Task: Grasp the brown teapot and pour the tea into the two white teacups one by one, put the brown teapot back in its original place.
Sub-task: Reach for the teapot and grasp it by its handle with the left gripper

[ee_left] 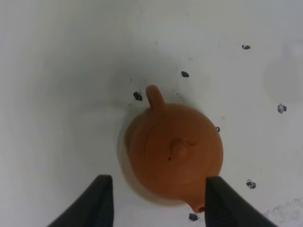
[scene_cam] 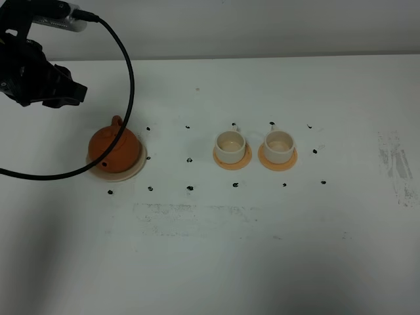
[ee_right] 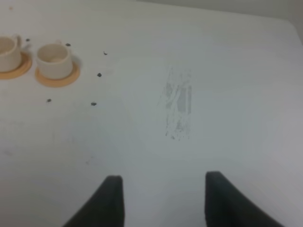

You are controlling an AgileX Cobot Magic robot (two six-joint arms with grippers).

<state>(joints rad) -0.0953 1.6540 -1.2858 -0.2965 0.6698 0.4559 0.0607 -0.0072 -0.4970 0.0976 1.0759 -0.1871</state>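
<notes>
1. Left gripper (ee_left: pixel 158 179): jaws spread and empty, hanging above the brown teapot (ee_left: pixel 175 151) without touching it.
2. Teapot: upright with its lid on, seated on the pale beige saucer (scene_cam: pixel 134 169), at the left of the white table (scene_cam: pixel 262 249).
3. First white teacup (scene_cam: pixel 230 146) and second white teacup (scene_cam: pixel 279 144): upright and side by side, well apart from the teapot, each on an orange coaster (scene_cam: pixel 233 165).
4. Right gripper (ee_right: pixel 163 177): jaws spread and empty, over the table to the right of both cups.

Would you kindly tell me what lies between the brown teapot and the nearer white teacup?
In the exterior high view, only white table with a few small black marks separates the brown teapot from the nearer teacup.
</notes>
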